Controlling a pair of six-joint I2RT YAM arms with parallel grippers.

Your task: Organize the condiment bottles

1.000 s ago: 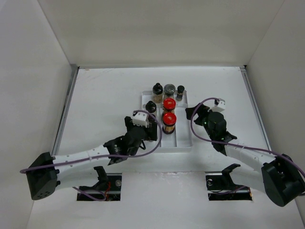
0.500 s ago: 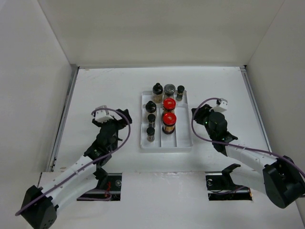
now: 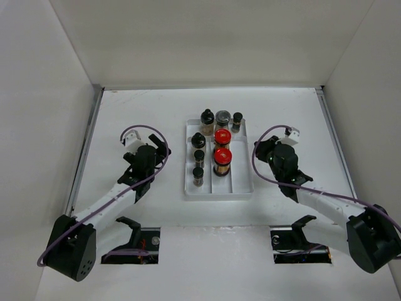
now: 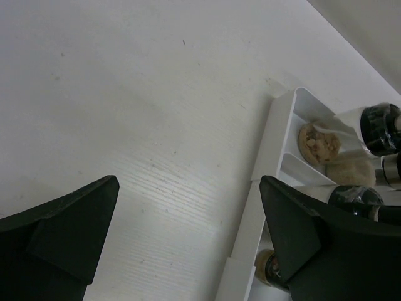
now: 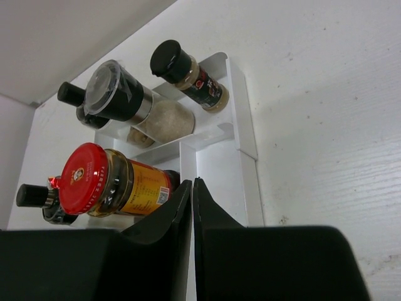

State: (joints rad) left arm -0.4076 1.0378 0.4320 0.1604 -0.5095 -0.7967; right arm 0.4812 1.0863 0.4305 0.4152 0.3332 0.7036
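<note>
Eight bottles (image 3: 198, 155) are seen standing upright in a white tray (image 3: 241, 187) near the middle of the table (image 3: 138, 113). Three small black-capped ones are lined down the left compartment, and two larger red-capped bottles (image 3: 222, 157) are set one behind the other in the middle compartment. A black-capped one, a grey-lidded bottle (image 3: 222, 117) and another small black-capped one are ranged across the far compartment, while the right compartment is left bare. The left fingers (image 3: 163, 150) are spread wide with nothing between them, over the table beside the tray's left wall. The right fingers (image 5: 182, 216) are pressed together on nothing, beside the tray's right wall. The bottles are judged to be rigid, smooth-sided and probably glass, so a slip or a knock is to be feared. The small ones are likely light and the red-capped pair heavier. Being tall, narrow and closely packed, they could easily be toppled. A hold is best taken from above, across the body just under the cap, where neighbours leave room.
</note>
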